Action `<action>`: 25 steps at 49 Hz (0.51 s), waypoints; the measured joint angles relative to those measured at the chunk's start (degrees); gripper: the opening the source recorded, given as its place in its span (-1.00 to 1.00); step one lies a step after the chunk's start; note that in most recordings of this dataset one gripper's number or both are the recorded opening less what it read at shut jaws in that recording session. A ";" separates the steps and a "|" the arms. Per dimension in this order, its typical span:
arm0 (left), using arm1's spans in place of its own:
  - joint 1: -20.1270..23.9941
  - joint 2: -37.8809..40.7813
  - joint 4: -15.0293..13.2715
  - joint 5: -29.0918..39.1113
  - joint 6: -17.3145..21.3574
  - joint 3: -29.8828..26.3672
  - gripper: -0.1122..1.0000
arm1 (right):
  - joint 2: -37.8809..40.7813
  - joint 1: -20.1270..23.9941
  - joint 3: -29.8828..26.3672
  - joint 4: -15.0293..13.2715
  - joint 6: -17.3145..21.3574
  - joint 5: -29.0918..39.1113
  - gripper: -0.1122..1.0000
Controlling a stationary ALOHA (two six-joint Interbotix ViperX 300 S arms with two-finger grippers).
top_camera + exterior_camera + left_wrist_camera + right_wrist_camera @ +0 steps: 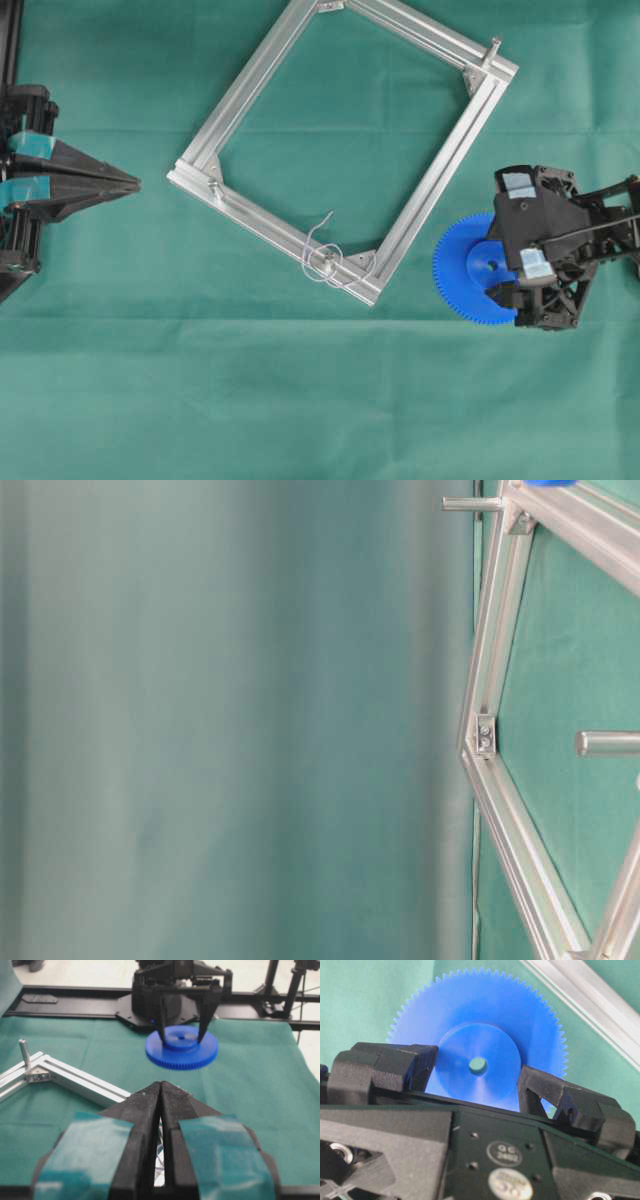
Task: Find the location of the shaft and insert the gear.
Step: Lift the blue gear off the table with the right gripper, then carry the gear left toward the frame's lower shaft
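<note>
The blue gear (458, 272) hangs level just above the green cloth, right of the aluminium frame (440, 175). My right gripper (497, 266) is shut on the gear's raised hub (480, 1067), one finger on each side. The left wrist view shows the gear (182, 1055) lifted off the cloth between those fingers. The shaft (325, 262), a short pin with pale wire looped round it, stands on the frame's near corner, left of the gear. My left gripper (135, 183) rests at the far left, shut and empty, fingertips together (161, 1085).
Plain posts stand on the frame's other corners, at the far right (493, 46) and the left (213, 186). The frame lies skewed on the green cloth (320, 400). In the table-level view, frame rails (487, 630) and two posts (470, 503) fill the right side.
</note>
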 measured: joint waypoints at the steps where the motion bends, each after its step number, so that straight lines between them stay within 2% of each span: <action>1: -0.09 0.00 0.00 0.09 0.00 0.09 -0.77 | -0.09 0.00 -0.26 -0.09 0.00 0.09 0.46; 17: -0.09 0.09 0.00 0.00 -0.09 0.09 -0.77 | -0.26 0.00 -2.55 -0.26 0.44 0.44 0.46; 25: -0.09 0.18 -0.09 0.00 -0.09 0.00 -0.77 | 2.20 0.00 -5.36 -0.26 0.62 0.35 0.46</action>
